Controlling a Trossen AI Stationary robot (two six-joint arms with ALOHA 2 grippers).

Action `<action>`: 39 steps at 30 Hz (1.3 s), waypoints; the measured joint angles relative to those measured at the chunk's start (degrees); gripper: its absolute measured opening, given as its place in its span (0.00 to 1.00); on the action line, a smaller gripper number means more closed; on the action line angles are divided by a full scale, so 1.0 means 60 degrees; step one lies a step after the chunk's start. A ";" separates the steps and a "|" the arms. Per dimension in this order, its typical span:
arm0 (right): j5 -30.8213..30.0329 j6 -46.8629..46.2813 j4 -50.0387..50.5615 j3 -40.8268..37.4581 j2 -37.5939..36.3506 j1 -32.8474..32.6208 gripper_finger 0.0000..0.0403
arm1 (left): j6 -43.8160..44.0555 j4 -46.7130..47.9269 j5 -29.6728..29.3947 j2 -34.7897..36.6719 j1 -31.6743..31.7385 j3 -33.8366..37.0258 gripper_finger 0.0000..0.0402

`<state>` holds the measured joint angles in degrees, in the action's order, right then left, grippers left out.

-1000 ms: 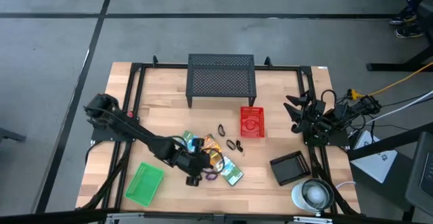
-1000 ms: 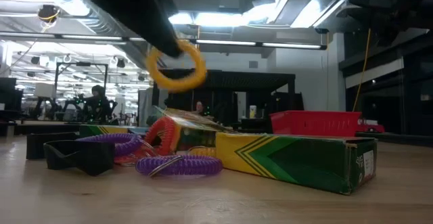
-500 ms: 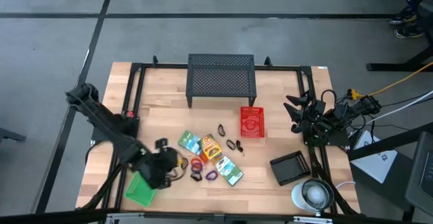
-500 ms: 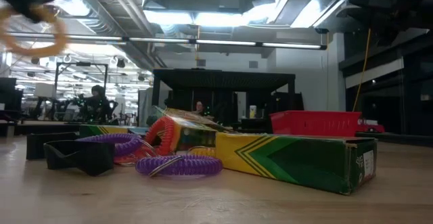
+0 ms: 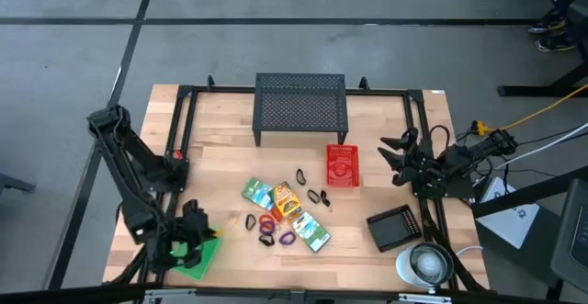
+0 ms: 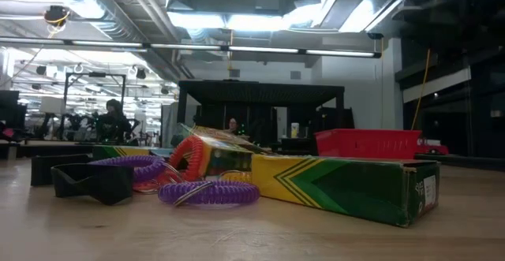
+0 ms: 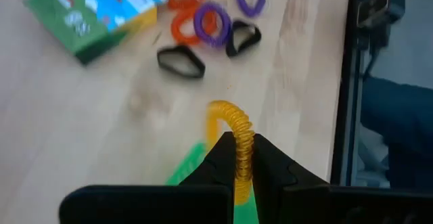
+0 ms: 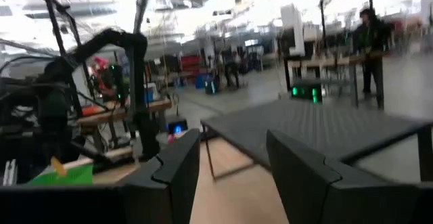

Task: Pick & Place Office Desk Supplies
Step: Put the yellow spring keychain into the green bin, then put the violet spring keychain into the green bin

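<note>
Left gripper (image 7: 243, 158) grips a yellow loop (image 7: 233, 132), jaws closed on it, above the green tray (image 5: 200, 256) at the table's (image 5: 230, 166) front left corner. Right gripper (image 5: 393, 152) waits near the right edge, jaws apart, empty. Packets (image 5: 283, 203) and remaining loops (image 5: 276, 230) lie mid-table toward the front edge.

The tabletop (image 5: 230, 157) is pale wood planks edged by a black frame (image 5: 184, 91), standing on a grey floor (image 5: 73, 56) crossed by dark lines. From the low view, the room behind is a large open hall with exposed ducts (image 6: 142, 9) and long ceiling lights (image 6: 260, 50) overhead, a dark wall (image 6: 450, 80) with a yellow cable (image 6: 427, 87) hanging on the right. Far back stand benches (image 6: 47, 143) with equipment, and a person (image 6: 113, 119) sits among them.
</note>
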<state>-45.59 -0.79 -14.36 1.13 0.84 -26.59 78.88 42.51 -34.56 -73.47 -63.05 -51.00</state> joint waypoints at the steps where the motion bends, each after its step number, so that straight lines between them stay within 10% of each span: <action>1: -0.0041 -0.0291 0.0144 0.0000 0.0000 0.0000 0.43 | 0.0301 0.0111 -0.0074 -0.0017 -0.0201 0.0000 0.04; 22: -0.0160 -0.2013 0.0697 0.0000 -0.0001 -0.0004 0.43 | 0.3870 0.0887 -0.0277 -0.2316 -0.2342 -0.0011 0.06; 34: -0.0116 -0.1980 0.0699 0.0000 0.0000 -0.0004 0.43 | 0.3892 0.1607 -0.0371 -0.2243 -0.2170 -0.0263 0.45; 39: 0.0364 -0.2181 0.0701 0.0000 0.0000 0.0000 0.43 | 0.3547 0.3166 -0.2030 -0.1931 -0.2070 -0.0937 0.52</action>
<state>-43.40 -13.87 -10.15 1.13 0.84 -26.59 100.17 61.51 -46.75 -85.06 -75.47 -56.62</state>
